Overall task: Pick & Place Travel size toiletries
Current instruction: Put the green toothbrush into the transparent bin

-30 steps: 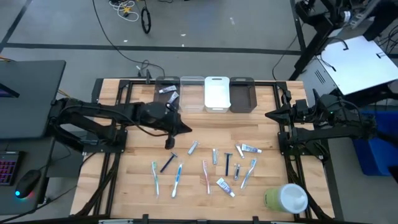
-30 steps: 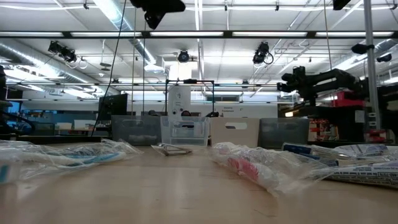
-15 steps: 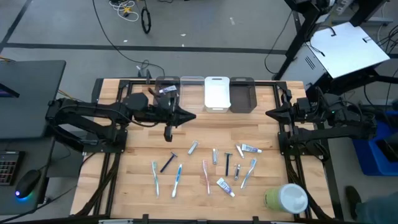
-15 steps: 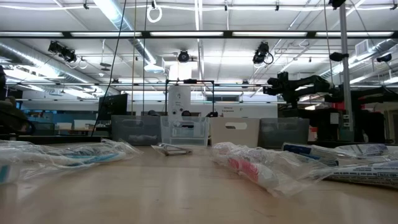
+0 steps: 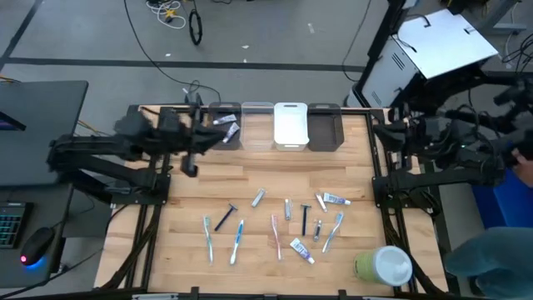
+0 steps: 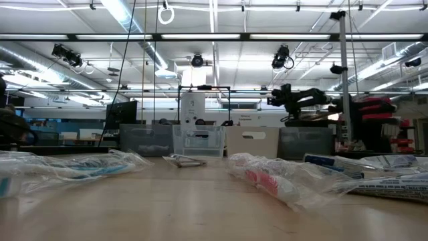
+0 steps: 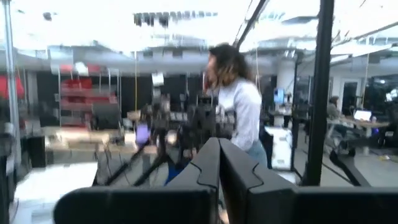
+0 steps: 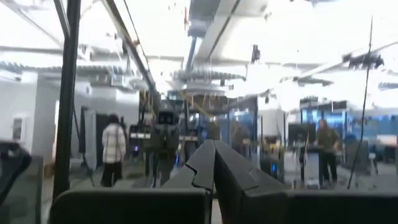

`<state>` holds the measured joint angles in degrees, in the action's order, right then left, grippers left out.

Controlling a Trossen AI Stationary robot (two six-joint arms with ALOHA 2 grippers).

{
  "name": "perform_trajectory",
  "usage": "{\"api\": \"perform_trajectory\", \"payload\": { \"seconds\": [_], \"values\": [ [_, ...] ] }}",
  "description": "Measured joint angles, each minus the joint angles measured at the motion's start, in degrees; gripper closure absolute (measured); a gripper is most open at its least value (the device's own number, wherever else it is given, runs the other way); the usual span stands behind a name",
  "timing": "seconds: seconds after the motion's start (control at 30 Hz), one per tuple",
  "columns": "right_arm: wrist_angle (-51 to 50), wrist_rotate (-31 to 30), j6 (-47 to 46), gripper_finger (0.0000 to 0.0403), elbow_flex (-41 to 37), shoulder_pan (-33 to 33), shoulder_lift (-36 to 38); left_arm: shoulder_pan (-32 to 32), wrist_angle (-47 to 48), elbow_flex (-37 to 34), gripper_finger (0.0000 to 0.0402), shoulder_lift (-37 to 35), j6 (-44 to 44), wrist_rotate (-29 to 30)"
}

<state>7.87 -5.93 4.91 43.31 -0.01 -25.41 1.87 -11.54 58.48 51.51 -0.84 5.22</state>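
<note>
Both wrist views show fingers [image 7: 217, 163] pressed together.

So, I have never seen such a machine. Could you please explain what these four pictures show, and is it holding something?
It is a robot with two dark arms at a wooden table. One picture looks straight down, one looks level across the tabletop, and two come from cameras on the wrists. The left gripper and right gripper are both shut and hold nothing; both arms are pulled back at the table's sides. Toothbrushes, razors and small tubes lie loose on the table. Bins stand in a row at the far edge, and a round container lies at a near corner.
</note>
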Motion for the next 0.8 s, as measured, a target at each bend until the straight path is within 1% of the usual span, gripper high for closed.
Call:
{"api": "perform_trajectory", "payload": {
  "seconds": [0.13, 0.23, 0.33, 0.5, 0.7, 0.8],
  "values": [
    [2.7, 0.0, 0.1, 0.0398, 0.0, 0.0, -0.1, 0.0, 0.6, 0.0, 0.0397, -3.5, 2.5, -0.1],
    [1.8, 0.0, 0.1, 0.0399, 0.0, 0.0, -1.3, 0.0, 2.4, 0.0, 0.0397, -5.6, 3.1, 0.0],
    [0.2, 0.0, 0.1, 0.0400, 0.0, 0.0, -3.3, 0.0, 6.2, 0.0, 0.0395, -6.8, 2.7, 0.1],
    [-1.7, 0.0, 0.1, 0.0401, 0.0, 0.0, -6.8, 0.0, 11.8, -0.1, 0.0398, -6.6, 0.0, 0.1],
    [-1.3, 0.0, 0.1, 0.0401, 0.0, 0.0, -8.7, 0.0, 11.0, -0.4, 0.0392, -6.3, 1.8, 0.6],
    [-1.3, 0.0, 0.1, 0.0401, 0.0, 0.0, -8.7, 0.0, 10.6, -0.4, 0.0393, -7.8, 3.9, 2.0]
  ]
}}
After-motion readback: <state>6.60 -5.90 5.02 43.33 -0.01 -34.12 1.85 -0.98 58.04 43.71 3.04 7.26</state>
